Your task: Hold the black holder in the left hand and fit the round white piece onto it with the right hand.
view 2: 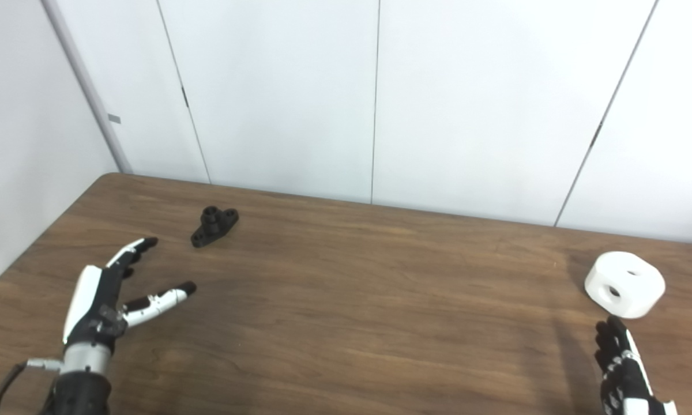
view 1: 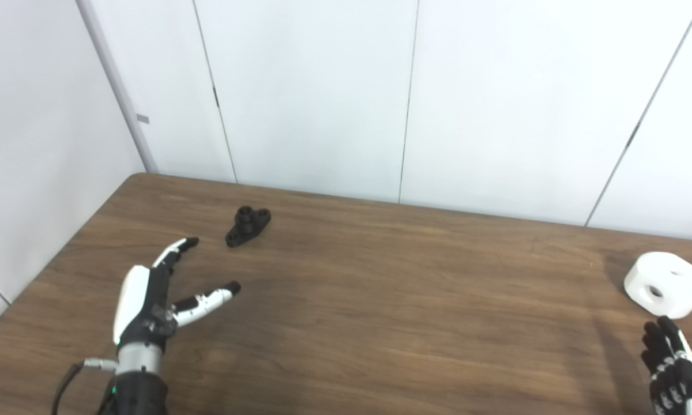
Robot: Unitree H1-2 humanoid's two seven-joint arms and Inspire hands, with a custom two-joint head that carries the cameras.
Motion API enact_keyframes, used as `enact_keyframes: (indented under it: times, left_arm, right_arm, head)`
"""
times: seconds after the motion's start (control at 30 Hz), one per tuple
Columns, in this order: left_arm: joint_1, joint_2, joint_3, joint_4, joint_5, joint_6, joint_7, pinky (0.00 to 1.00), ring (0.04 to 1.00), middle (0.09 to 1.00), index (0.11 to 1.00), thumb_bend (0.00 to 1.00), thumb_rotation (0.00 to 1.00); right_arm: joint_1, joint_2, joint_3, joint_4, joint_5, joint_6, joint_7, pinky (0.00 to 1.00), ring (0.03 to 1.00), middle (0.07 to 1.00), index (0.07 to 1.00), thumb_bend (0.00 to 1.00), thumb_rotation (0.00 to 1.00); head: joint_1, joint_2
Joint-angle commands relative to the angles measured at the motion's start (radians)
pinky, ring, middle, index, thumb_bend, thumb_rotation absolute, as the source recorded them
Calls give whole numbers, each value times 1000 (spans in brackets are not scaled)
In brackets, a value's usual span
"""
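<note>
On the wooden table [view 1: 346,300] the black holder [view 1: 248,226] lies just beyond the spread, empty left hand [view 1: 155,300], while the round white piece [view 1: 666,284] sits just past the empty, fingers-apart right hand [view 1: 674,369].

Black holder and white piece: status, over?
Left hand open, short of black holder. Right hand open, just short of round white piece. Both parts on table, far apart. Nothing between them.
</note>
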Motion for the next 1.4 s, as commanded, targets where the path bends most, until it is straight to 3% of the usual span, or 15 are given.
enact_keyframes:
  times: [0.0,0.4,0.57,0.83,0.9,1.07,1.37]
  left_arm:
    - [-47,29,2,24,39,-4,35,862,919,909,842,878,279]
    - [-205,107,-37,301,78,-55,78,848,929,896,813,916,323]
    - [-278,129,-70,405,91,-41,89,878,940,907,822,914,364]
    - [-374,143,-107,555,86,-97,148,875,942,902,798,925,334]
    - [-402,151,-123,597,89,-111,155,960,939,903,797,933,344]
    - [-463,171,-165,665,93,-98,147,999,954,917,798,916,353]
    - [-535,172,-211,779,93,-102,180,1000,956,911,787,933,351]
  right_arm:
    - [32,5,7,83,-4,-35,-6,1000,983,953,950,622,1000]
    - [33,20,14,72,-27,-26,-29,1000,959,936,935,604,1000]
    - [35,26,16,68,-38,-17,-37,1000,966,938,938,626,1000]
    - [26,29,20,90,-49,-54,-42,1000,947,927,932,637,1000]
    - [25,31,23,91,-51,-55,-45,1000,940,929,934,640,1000]
    - [19,30,26,113,-54,-88,-44,1000,937,933,936,596,1000]
    - [22,35,32,109,-59,-84,-53,1000,934,920,930,604,1000]
  head:
    - [-1,0]
    - [-6,4]
    - [-12,3]
    - [-15,1]
    - [-16,1]
    - [-19,0]
    - [-27,1]
